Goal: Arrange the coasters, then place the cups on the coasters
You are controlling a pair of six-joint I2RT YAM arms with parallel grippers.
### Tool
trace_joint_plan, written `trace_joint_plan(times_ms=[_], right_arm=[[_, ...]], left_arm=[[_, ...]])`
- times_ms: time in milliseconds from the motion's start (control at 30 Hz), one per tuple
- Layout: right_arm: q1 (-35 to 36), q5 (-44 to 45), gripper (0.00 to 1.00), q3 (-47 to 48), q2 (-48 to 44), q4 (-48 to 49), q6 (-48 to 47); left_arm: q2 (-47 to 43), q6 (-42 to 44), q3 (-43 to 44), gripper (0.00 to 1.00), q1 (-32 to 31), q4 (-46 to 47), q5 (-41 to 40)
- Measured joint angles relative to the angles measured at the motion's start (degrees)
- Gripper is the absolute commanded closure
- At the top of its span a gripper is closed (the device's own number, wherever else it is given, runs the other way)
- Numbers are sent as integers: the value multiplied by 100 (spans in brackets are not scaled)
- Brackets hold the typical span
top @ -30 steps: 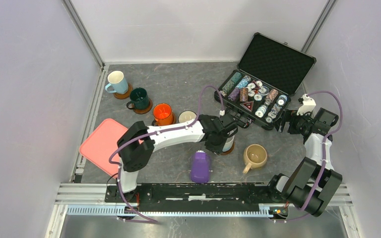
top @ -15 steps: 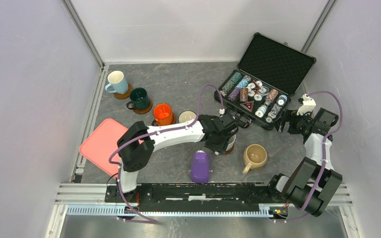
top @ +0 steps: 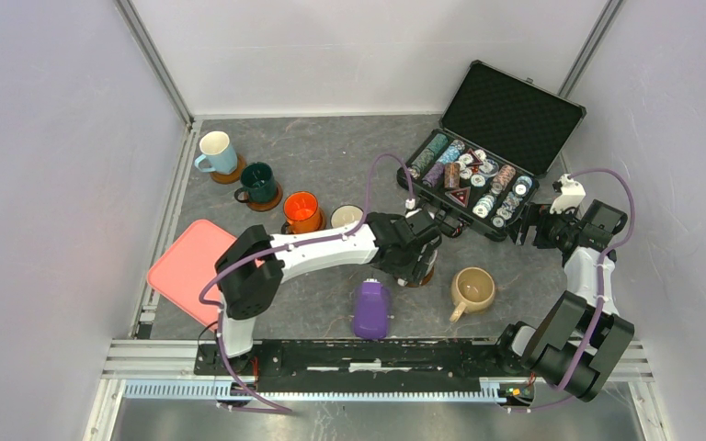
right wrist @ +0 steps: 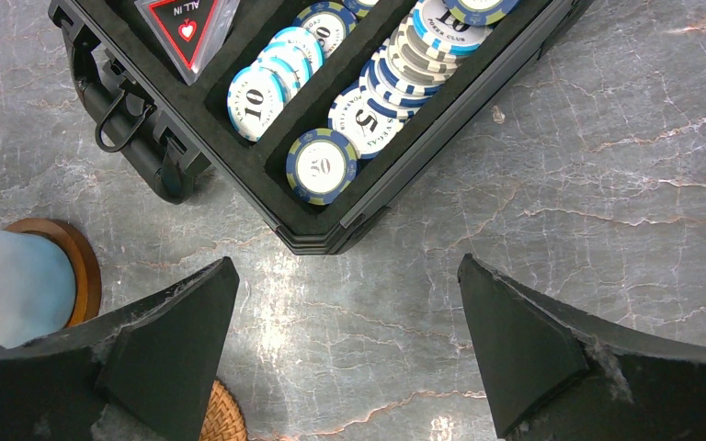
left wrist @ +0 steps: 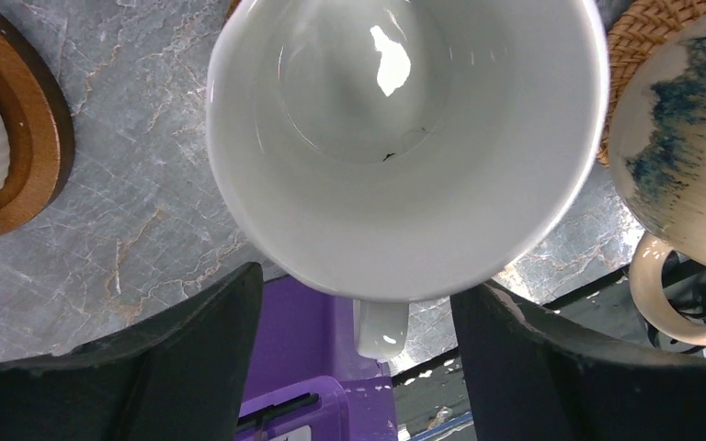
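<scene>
The white mug [left wrist: 404,138] is seen upright between the spread fingers [left wrist: 175,367] of the left end effector [left wrist: 357,287] in the wrist view, while from above it is largely hidden under that end effector.

Lets go of the white mug [left wrist: 404,138]: spreads the left fingers [left wrist: 193,358] from tight on its wall a second ago, through half parted, to wide on either side of it now. Draws the left wrist a little toward the far side of the bench [top: 331,156] in the overhead view, covering most of the mug's pale side that showed below the wrist a second ago.
</scene>
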Motion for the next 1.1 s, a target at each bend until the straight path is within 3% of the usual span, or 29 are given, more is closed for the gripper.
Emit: trace_joint_plan(times_ms=[267,433,867,1100], right_arm=[[0,-2,2,0,0,0,0],[0,-2,2,0,0,0,0],[0,-92,2,0,-28,0,0],[133,-216,2,-2,-111,50,4]], left_arm=[[-533,299,2,2,44,0,-92],[-909,737,302,0,380,-37,63],[-1670,1777,1117,0,3480,-415,1379],[-2277,2310,868,0,5287,-745,2162]])
